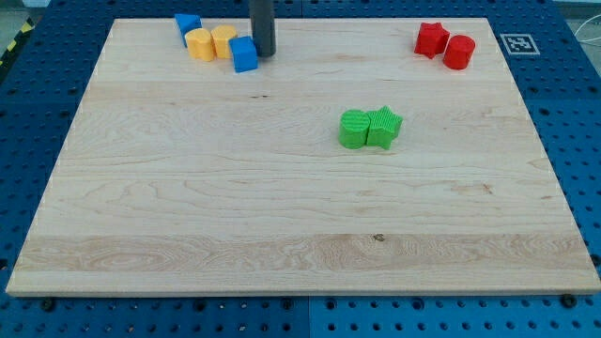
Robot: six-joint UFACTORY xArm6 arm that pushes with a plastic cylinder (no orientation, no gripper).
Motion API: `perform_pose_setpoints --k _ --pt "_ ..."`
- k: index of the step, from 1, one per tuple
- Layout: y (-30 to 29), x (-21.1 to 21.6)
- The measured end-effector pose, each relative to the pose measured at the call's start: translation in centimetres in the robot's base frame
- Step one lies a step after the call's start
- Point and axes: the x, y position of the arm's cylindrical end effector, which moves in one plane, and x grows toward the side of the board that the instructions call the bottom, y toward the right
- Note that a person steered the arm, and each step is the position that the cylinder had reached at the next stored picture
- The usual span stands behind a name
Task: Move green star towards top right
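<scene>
The pale wooden board (282, 216) carries 8 small blocks: 2 blue blocks, one at the view's top left (188, 23) and one beside the rod (244, 54); 2 yellow blocks (199, 44) (223, 39); 2 red, a star (431, 38) and a cylinder (459, 52); 2 green, a star (384, 127) and a rounded block (354, 129). 1 dark rod (262, 26) stands there.

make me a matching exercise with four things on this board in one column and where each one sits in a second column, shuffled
Things:
1. green star
2. red star
3. my tip
4. yellow blocks

Places:
A. the view's top right, touching a red cylinder
B. near the board's middle, against a second green block
C. the view's top left, between two blue blocks
D. top edge, just right of the nearer blue block

Pairs: 1-B, 2-A, 3-D, 4-C
</scene>
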Motion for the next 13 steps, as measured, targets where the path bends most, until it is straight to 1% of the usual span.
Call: perform_pose_setpoints --k 1,2,3,4,5,6,7,8,9,10,11,13 --pt "2.2 -0.1" --pt "6.4 -0.3" --pt "7.1 -0.4" --pt "7.8 -2.0" --pt "9.7 -1.6" --pt "11.5 1.5" --pt "9.8 6.1" --pt "7.0 9.3" --pt "5.9 13.3" --pt "7.2 16.8" --pt "10.5 18.2" --pt "17.2 18.1"
